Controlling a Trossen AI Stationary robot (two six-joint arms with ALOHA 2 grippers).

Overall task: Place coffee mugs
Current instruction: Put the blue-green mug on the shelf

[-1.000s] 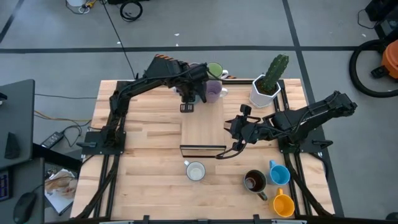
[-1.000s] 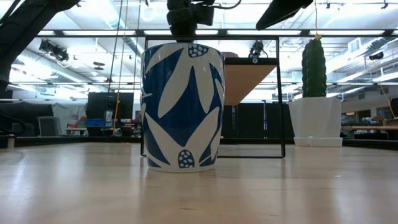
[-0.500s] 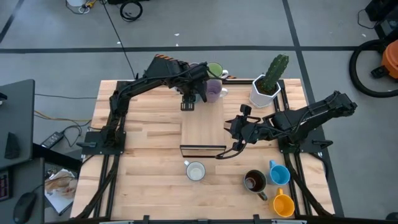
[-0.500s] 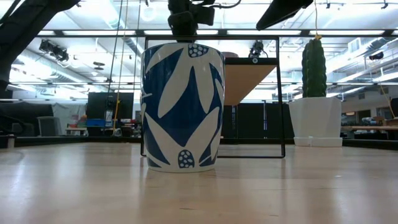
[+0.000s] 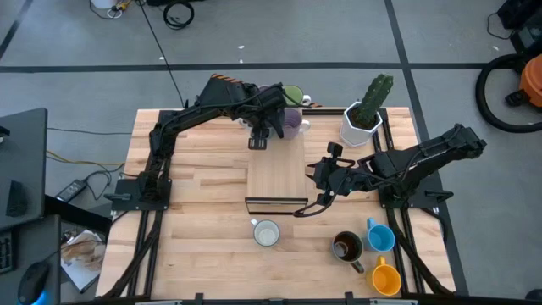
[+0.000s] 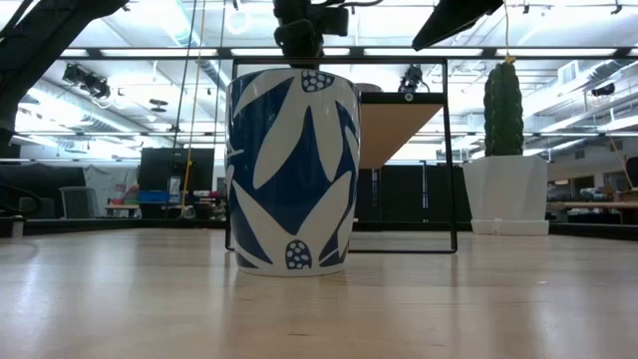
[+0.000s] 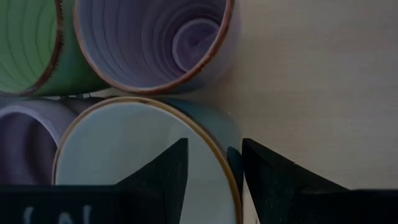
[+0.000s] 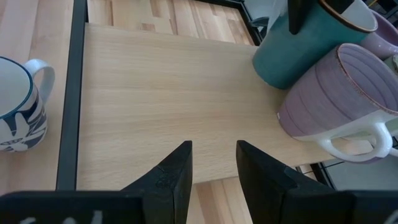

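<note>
A wooden shelf (image 5: 275,174) on a black frame stands mid-table. At its far end stand a green mug (image 7: 25,43), two lilac mugs (image 7: 155,37) (image 7: 25,137) and a teal mug with a pale inside (image 7: 124,155). My left gripper (image 7: 214,146) is open over the teal mug, one finger inside it and one outside. My right gripper (image 8: 212,146) hovers open above the shelf's right side (image 5: 315,174), with nothing between its fingers. On the table near the front edge stand a white-and-blue mug (image 5: 266,232) and dark brown (image 5: 347,246), blue (image 5: 380,235) and orange (image 5: 385,278) mugs. My left gripper comes from above, slanting down, with the teal mug's rim (image 7: 232,167) between its open fingers. Whether either finger touches the wall I cannot tell. The mug stands upright on the shelf, against the lilac mugs.
A white angular pot with a green cactus (image 5: 362,119) stands at the far right, beside the shelf. The shelf's middle and near part (image 8: 161,93) are bare wood. The table's left half (image 5: 203,195) holds only the left arm's base.
My left gripper's wrist has turned a little where it hangs over the mugs at the shelf's far end. The mugs stand as before.
</note>
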